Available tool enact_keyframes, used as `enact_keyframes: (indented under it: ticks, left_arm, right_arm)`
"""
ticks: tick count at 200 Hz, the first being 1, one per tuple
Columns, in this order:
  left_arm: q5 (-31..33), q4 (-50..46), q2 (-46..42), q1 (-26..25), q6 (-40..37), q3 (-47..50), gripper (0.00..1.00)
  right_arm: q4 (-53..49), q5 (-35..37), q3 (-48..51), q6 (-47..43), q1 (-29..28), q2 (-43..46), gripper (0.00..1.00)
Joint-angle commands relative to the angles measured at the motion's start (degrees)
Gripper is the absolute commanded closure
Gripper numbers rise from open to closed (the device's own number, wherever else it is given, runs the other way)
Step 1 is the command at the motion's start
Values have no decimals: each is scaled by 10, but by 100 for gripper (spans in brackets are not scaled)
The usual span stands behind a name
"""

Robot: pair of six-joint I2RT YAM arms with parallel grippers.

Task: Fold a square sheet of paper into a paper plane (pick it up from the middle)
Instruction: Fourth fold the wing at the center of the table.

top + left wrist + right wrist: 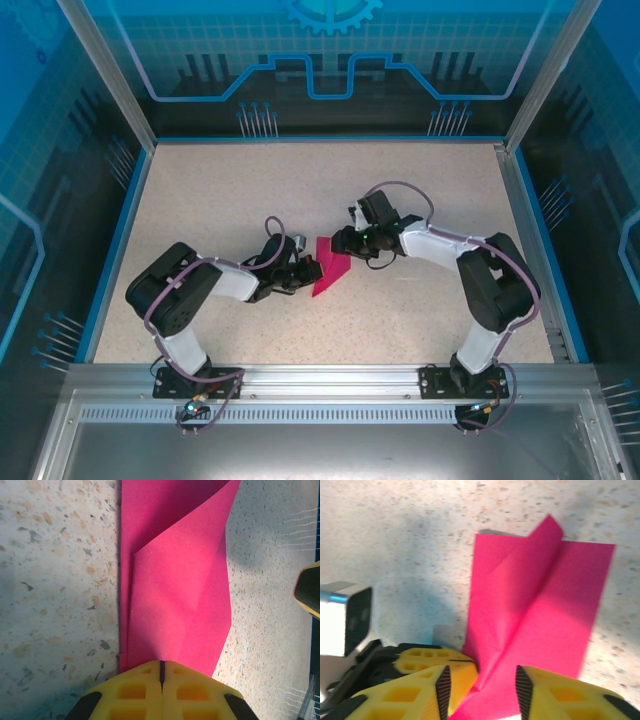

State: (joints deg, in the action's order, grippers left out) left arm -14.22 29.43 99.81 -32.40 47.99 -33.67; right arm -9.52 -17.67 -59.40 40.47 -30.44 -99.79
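The square sheet of paper (pixel 330 270), magenta-pink, lies partly folded in the middle of the table. One flap is turned over along a slanted crease (pixel 175 590). My left gripper (pixel 161 664) is shut on the paper's near edge, coming in from the left (pixel 303 272). My right gripper (pixel 482 685) comes in from the right (pixel 343 243). Its jaws are open and are held above the paper (pixel 540 610). The left gripper's yellow fingers (pixel 432 657) show just beside the right gripper's left pad.
The speckled beige table (pixel 250 200) has a blue rim (pixel 120 230) and aluminium posts at the back corners. Both arms meet at the table's middle, fingertips close together. A right finger (pixel 307 587) shows at the edge of the left wrist view.
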Motion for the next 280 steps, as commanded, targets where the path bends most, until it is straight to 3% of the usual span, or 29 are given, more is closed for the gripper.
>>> enact_keyframes:
  ticks: [1, 22, 42, 134, 280]
  left_arm:
    - [28, -48, 18, 3, 2, 6, 100]
    - [31, -51, 17, 3, 3, 6, 100]
    - [32, -51, 15, 3, 6, 7, 100]
    - [36, -59, 11, 3, 10, 6, 100]
    - [36, -114, 1, 3, -7, -2, 100]
  right_arm:
    - [86, -76, 27, -7, 0, -17, 68]
    - [88, -78, 19, -1, -2, -45, 79]
    - [96, -85, 18, -3, -4, -64, 82]
    - [79, -117, 2, -26, -9, -114, 84]
    - [3, -47, -50, -21, 13, -134, 84]
